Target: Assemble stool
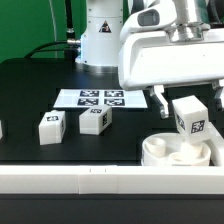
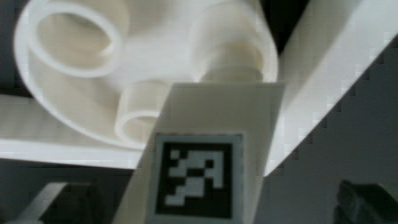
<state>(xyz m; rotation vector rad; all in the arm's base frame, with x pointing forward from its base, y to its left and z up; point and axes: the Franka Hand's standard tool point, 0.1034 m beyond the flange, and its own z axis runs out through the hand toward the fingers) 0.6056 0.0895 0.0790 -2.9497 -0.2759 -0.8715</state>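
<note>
The round white seat (image 1: 168, 152) lies at the exterior view's right, hollow side up, against the front rail. One white leg (image 1: 190, 117) with a black-and-white tag stands in it, leaning a little. My gripper (image 1: 188, 100) hangs over that leg, open, one finger on each side of it. In the wrist view the leg (image 2: 205, 150) runs up the middle toward the seat (image 2: 71, 95) and its round sockets. The dark fingertips (image 2: 63, 203) stand off the leg with a gap on both sides. I cannot make out how the leg's foot sits in its socket.
Two loose tagged legs (image 1: 52, 127) (image 1: 95, 120) lie at the table's middle left, and part of a third thing shows at the left edge (image 1: 2, 128). The marker board (image 1: 100, 98) lies behind them. A long white rail (image 1: 90, 180) runs along the front.
</note>
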